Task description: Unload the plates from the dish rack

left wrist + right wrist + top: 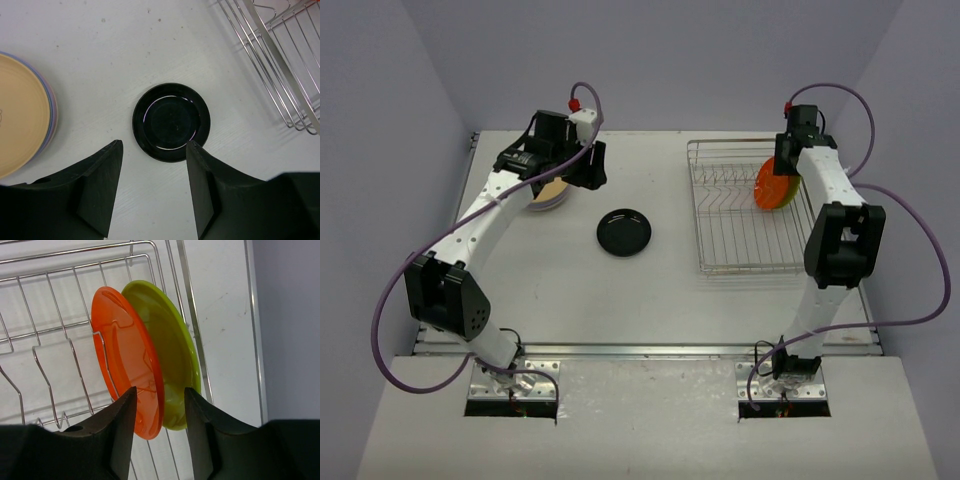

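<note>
The silver wire dish rack stands at the right. An orange plate and a lime green plate stand upright in it, side by side. My right gripper is over them, its jaws starting to close around the near rims of both plates. A black plate lies flat mid-table. A stack of plates with a tan one on top sits at the left. My left gripper hovers open and empty between stack and black plate.
The rack's corner shows at the upper right of the left wrist view. Purple cables loop from both arms. Grey walls close the table in at the back and on both sides.
</note>
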Controlling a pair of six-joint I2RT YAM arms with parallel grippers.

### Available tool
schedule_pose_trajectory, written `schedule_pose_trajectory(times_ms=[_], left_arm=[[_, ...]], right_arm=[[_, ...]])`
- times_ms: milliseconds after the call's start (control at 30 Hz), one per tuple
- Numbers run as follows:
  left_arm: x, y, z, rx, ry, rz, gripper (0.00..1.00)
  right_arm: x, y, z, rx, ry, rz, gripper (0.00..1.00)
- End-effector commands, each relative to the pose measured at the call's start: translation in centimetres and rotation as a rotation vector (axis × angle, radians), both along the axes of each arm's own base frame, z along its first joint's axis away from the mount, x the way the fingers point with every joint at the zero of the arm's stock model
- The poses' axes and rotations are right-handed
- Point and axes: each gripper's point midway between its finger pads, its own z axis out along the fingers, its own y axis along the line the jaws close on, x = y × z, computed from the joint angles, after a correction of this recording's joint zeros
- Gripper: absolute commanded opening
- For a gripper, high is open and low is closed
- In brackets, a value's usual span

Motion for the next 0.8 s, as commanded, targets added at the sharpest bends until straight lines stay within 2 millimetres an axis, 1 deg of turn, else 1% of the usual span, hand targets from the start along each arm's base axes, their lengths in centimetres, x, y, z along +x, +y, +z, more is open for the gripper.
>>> schedule_pose_trajectory(times_ms=[0, 100, 167, 200, 267, 367, 400, 467, 533, 600, 667, 733, 767], left_arm=[[0.0, -0.4, 2.2, -0.013, -0.065, -0.004, 0.52], [0.1, -0.3, 2.0, -0.009, -0.062, -0.003, 0.52], [0.1, -0.3, 2.0, -0.010, -0.062, 0.000, 0.52], [0.1, -0.3, 2.0, -0.011, -0.061, 0.000, 0.52], [0.1, -0.3, 2.1, -0.010, -0.062, 0.001, 0.52], [0.1, -0.1, 2.1, -0.006, -0.067, 0.008, 0.52], [0.1, -0.2, 2.2, -0.007, -0.068, 0.009, 0.53], [0.2, -0.1, 2.3, -0.009, -0.071, 0.012, 0.58], [0.2, -0.2, 2.4, -0.013, -0.074, 0.015, 0.63], [0.4, -0.2, 2.6, -0.017, -0.080, 0.019, 0.67], [0.5, -0.2, 2.8, -0.021, -0.085, 0.021, 0.71], [0.6, -0.3, 3.0, -0.027, -0.089, 0.026, 0.78], [0.7, -0.3, 3.1, -0.030, -0.091, 0.027, 0.80]], right_arm=[[1.9, 0.8, 0.9, 0.064, -0.063, 0.038, 0.41], [2.1, 1.1, 0.5, 0.076, -0.057, 0.048, 0.37], [2.2, 0.9, 0.3, 0.075, -0.054, 0.045, 0.32], [2.2, 0.8, 0.2, 0.073, -0.051, 0.042, 0.29], [2.2, 0.7, 0.2, 0.066, -0.050, 0.036, 0.20], [2.1, 0.4, 1.1, 0.049, -0.065, 0.030, 0.11], [2.1, 0.2, 1.8, 0.040, -0.079, 0.028, 0.08], [2.1, -0.3, 3.1, 0.008, -0.100, 0.016, 0.03], [2.1, -1.0, 5.3, -0.029, -0.137, 0.001, 0.00], [2.1, -1.4, 7.1, -0.058, -0.169, 0.000, 0.00], [2.0, -1.8, 9.9, -0.088, -0.220, -0.010, 0.00], [1.8, -2.1, 12.6, -0.112, -0.275, -0.013, 0.00], [1.7, -2.1, 13.6, -0.118, -0.293, -0.013, 0.00]])
